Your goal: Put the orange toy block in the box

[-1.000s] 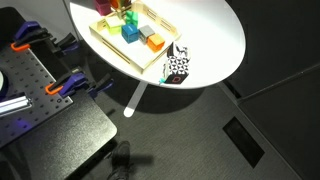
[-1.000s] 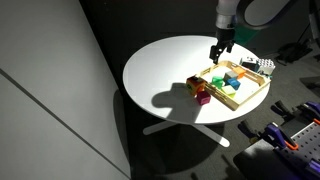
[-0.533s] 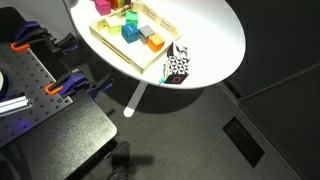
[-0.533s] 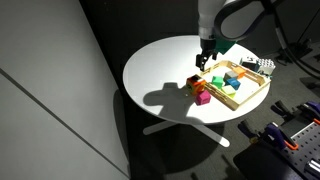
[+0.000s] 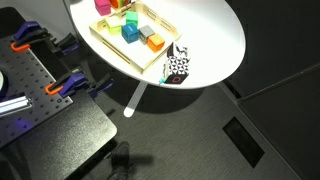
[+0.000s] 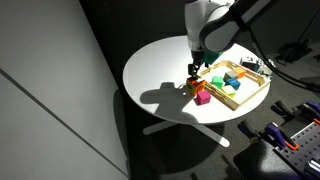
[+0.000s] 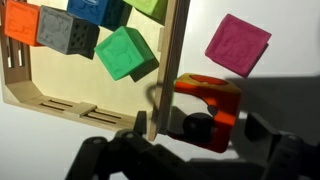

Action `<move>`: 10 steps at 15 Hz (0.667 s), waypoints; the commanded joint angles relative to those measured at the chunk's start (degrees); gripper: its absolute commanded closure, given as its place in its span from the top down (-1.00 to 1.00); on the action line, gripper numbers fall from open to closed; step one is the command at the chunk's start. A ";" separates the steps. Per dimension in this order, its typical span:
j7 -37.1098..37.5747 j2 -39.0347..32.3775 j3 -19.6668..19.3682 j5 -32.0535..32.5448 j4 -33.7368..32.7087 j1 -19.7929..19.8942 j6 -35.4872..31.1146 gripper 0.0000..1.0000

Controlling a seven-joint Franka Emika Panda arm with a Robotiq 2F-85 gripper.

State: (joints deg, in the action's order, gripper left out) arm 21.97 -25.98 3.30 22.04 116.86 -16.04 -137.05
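Note:
The orange toy block lies on the round white table just outside the box, a pale wooden tray. In the wrist view the orange toy block sits beside the box's rim, with a round hole in its side. My gripper is low over it. In the wrist view the gripper is open, one finger on each side of the block with gaps showing. The box also shows in an exterior view, where the gripper is out of frame.
A pink block lies on the table close beside the orange one. In the box lie a green block, a grey block, a blue one and a square orange cube. A black-and-white patterned object sits near the table edge.
The arm has swung from above the box to the loose blocks outside it and has come down over the orange toy block. The blocks have not moved.

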 commanded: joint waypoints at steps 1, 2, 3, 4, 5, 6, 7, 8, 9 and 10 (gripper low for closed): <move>2.11 -3.69 -1.72 0.31 -4.52 -2.65 2.79 1.00; 2.23 -4.47 -2.02 0.35 -5.11 -3.14 3.06 1.00; 2.48 -5.15 -2.35 0.44 -5.64 -3.62 3.36 1.00; 2.66 -5.89 -2.63 0.51 -6.21 -4.03 3.73 1.00; 2.81 -6.55 -2.90 0.60 -6.67 -4.38 4.05 1.00; 3.18 -7.19 -3.27 0.89 -7.11 -4.84 4.41 1.00; 3.67 -7.80 -3.78 1.30 -7.45 -5.40 4.61 1.00; 4.06 -8.34 -4.25 1.59 -7.71 -5.89 4.71 1.00; 4.26 -8.83 -4.61 1.66 -8.00 -6.24 4.82 1.00; 4.49 -9.31 -4.94 1.67 -8.28 -6.58 4.95 1.00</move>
State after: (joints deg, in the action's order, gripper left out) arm 24.21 -33.51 -0.23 22.18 111.01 -21.03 -134.04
